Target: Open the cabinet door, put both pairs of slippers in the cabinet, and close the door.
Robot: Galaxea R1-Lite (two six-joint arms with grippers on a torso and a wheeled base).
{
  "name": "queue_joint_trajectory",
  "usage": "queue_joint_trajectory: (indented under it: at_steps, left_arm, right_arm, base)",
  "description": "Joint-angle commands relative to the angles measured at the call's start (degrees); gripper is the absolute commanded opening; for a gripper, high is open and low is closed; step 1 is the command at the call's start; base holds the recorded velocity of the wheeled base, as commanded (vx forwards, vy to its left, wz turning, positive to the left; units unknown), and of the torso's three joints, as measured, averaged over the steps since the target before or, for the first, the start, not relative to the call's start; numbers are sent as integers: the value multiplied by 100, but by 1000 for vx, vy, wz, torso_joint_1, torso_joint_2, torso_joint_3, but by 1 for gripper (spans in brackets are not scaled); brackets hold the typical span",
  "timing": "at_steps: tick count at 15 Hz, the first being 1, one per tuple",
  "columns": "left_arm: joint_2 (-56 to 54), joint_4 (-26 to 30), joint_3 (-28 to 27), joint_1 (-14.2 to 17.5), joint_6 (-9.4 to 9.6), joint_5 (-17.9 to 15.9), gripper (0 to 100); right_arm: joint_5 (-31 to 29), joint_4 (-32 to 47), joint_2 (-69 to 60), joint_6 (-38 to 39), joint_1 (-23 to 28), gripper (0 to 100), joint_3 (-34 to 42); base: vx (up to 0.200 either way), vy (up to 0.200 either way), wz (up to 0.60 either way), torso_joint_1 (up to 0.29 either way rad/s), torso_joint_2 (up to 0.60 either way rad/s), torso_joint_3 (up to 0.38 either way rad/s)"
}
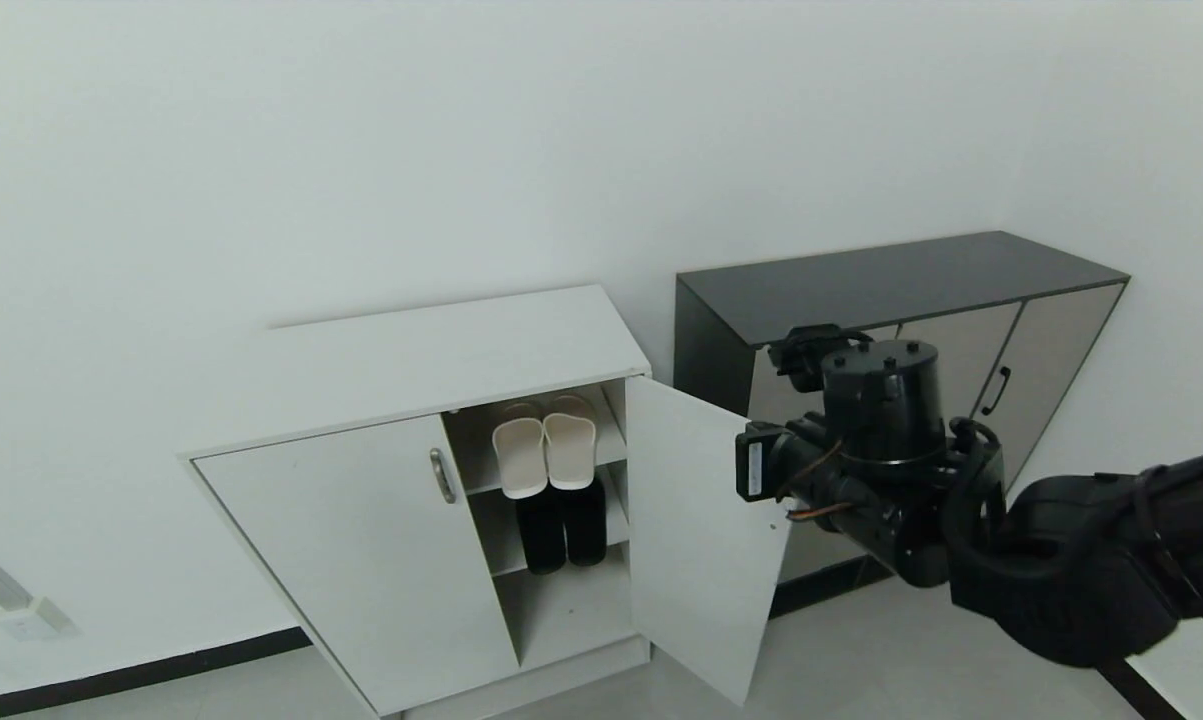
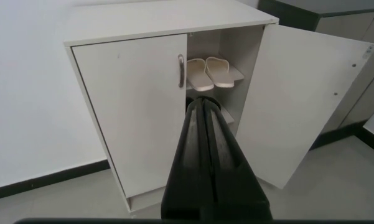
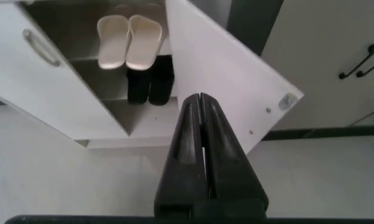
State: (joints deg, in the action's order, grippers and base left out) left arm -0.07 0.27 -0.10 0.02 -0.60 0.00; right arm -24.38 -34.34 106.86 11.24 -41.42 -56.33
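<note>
The white cabinet [image 1: 431, 350] has its right door [image 1: 696, 530] swung wide open and its left door [image 1: 361, 560] closed. A white pair of slippers [image 1: 544, 452] lies on the upper shelf, heels out. A black pair [image 1: 561, 530] sits on the shelf below. My right gripper [image 3: 201, 99] is shut with nothing in it, held in front of the open door's free edge [image 3: 261, 81]. From there I see the white pair [image 3: 129, 42] and the black pair [image 3: 150, 79]. My left gripper [image 2: 201, 102] is shut and empty, pointing at the cabinet opening below the white slippers [image 2: 215, 71].
A dark cabinet [image 1: 891, 280] with grey doors and black handles stands right of the white one, close behind the open door. A white wall backs both. Open grey floor [image 1: 861, 660] lies in front. A wall socket [image 1: 26, 620] is at far left.
</note>
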Motion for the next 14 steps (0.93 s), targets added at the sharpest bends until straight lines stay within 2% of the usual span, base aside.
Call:
queue_joint_trajectory:
  at_steps: [1,3,5,9,14]
  left_arm:
    - [7,0,1,6,-2,0,0]
    - [7,0,1,6,-2,0,0]
    - [7,0,1,6,-2,0,0]
    - [7,0,1,6,-2,0,0]
    - [7,0,1,6,-2,0,0]
  right_arm:
    - [276,6,529,1,679,0,-510]
    - [663,6,950,1,1137,0,-941]
    - [821,24,1223,10,1365,0,-1249]
    - [865,85,1618,27,1523,0,-1591]
    - [979,68,1926,45,1602,0,-1626]
  base:
    - [0,0,0,0,0,0]
    - [0,0,0,0,0,0]
    - [0,0,0,0,0,0]
    - [0,0,0,0,0,0]
    - [0,0,0,0,0,0]
